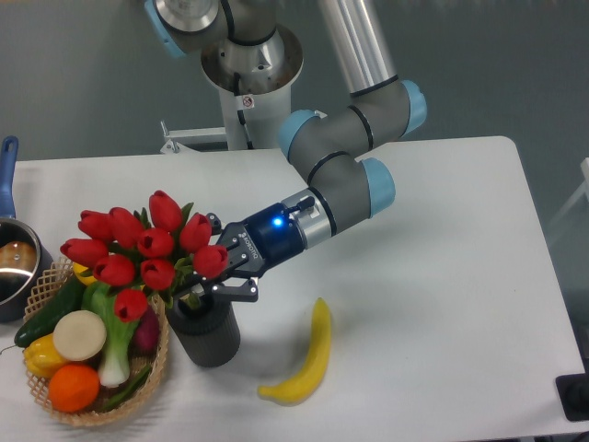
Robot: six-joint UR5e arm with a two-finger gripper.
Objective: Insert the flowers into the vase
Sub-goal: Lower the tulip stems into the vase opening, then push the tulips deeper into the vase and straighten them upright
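A bunch of glossy red tulips, the flowers (pixel 143 250), leans to the left with its green stems running down toward the mouth of the vase (pixel 205 338), a short dark grey cylinder near the table's front left. My gripper (pixel 206 289) comes in from the right, just above the vase's rim, and is shut on the flowers' stems. The blooms spread wider than the vase and overhang the basket. The stem ends and most of the vase's opening are hidden behind the fingers and leaves.
A wicker basket (pixel 55 406) with vegetables and fruit stands touching the vase's left side. A yellow banana (pixel 306 357) lies to the vase's right. A steel pot (pixel 11 267) with a blue handle sits at the left edge.
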